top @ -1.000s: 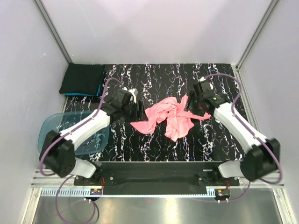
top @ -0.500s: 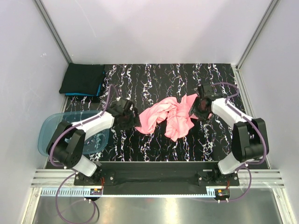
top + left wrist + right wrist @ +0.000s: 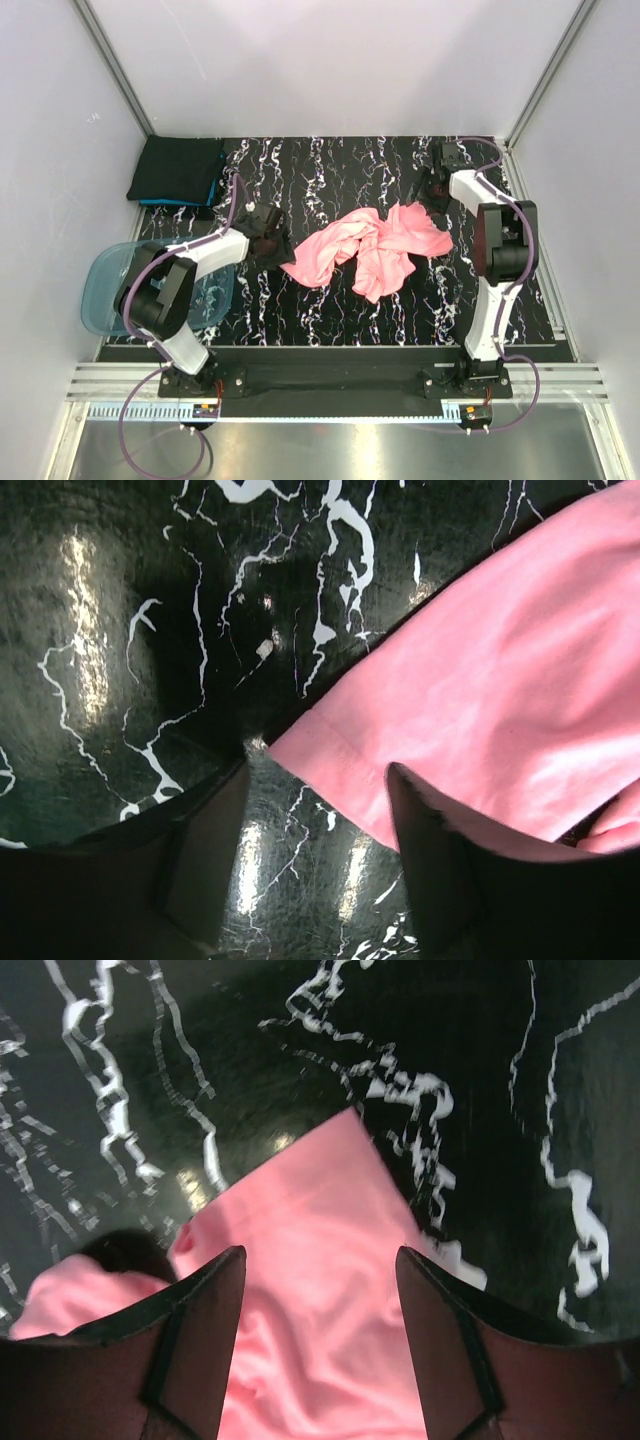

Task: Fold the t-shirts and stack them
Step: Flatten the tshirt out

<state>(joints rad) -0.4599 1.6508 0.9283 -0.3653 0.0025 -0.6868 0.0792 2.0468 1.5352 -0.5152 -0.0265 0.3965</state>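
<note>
- Translucent blue plastic tub [image 3: 105, 290]: far left, at the table's near edge. Right side hidden under the left arm; contents not discernible.
- Folded stack of black and teal-blue cloth tees [image 3: 178, 170]: back left corner of the black white-veined marble-pattern table [image 3: 330, 165]. Black on top, only a thin teal edge visible along the near side. Number of garments impossible to tell.
- Left gripper [image 3: 275, 243] [image 3: 320, 830]: low over the table at the left tip of the pink cloth, jaws apart. In the wrist view, a hemmed corner lying between the two dark fingers [image 3: 200, 870], the right-hand one overlapping the fabric. Contact with the cloth hard to judge. Finger bases cut off at the frame's lower edge.
- Salmon-pink crumpled cotton t-shirt [image 3: 365, 245] [image 3: 480, 680] [image 3: 310, 1290]: middle of the table, bunched and twisted, unfolded, well apart from the folded stack. Neck and sleeves lost in the folds; neck label not to be made out.
- Right gripper [image 3: 430, 195] [image 3: 320, 1300]: at the back right, just beside the upper right corner of the pink t-shirt. Jaws spread, nothing clamped; the cloth's corner visible between the fingers [image 3: 450, 1360], below them. Height above the fabric uncertain.
</note>
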